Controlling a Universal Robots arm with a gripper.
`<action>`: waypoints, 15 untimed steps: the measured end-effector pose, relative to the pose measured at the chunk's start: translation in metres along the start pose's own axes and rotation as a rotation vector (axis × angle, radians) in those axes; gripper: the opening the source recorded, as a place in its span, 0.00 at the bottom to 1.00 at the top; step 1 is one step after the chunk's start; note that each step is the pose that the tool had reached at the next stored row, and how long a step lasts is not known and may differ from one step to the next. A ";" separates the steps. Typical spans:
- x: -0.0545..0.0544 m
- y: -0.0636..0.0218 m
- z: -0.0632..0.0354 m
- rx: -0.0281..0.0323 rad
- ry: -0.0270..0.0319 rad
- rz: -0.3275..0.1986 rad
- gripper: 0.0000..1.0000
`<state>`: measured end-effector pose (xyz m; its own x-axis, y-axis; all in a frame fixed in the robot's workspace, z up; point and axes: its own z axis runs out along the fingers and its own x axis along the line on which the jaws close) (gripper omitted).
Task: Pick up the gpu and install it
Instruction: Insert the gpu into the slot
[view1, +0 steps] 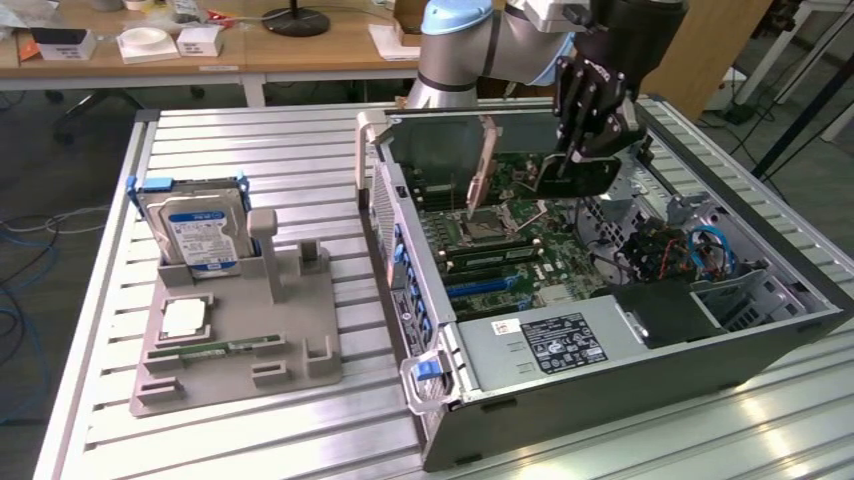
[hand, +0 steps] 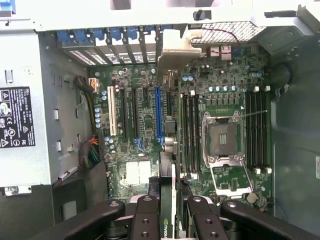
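My gripper (view1: 583, 150) hangs inside the open computer case (view1: 641, 400), opening around the gpu (view1: 571, 178). In the exterior view the gpu is a dark card above the motherboard (view1: 514, 255). The wrist view looks down the gpu (hand: 169, 165) edge-on. It is between my black fingers (hand: 145, 215), and its silver bracket (hand: 175, 50) lies at the far end by the case's rear slot openings. Its edge runs just beside the long blue expansion slot (hand: 159, 115). The card is still clear of the board.
A grey holder tray (view1: 234, 385) on the slatted table holds a hard drive (view1: 198, 235), a processor chip (view1: 184, 318) and a memory strip (view1: 220, 348). Inside the case are the open processor socket (hand: 222, 137), memory slots (hand: 190, 130), the power supply (view1: 554, 340) and cables (view1: 701, 250).
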<state>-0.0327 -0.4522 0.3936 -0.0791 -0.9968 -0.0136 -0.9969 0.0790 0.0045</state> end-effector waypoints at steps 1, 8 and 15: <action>0.000 0.0000 0.0001 -0.0001 0.0000 -0.007 0.26; 0.000 0.0000 0.0010 -0.0010 0.0003 -0.071 0.26; 0.000 0.0000 0.0015 -0.0014 0.0004 -0.103 0.26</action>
<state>-0.0327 -0.4522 0.3921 0.0242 -0.9996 -0.0137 -0.9997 -0.0243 0.0045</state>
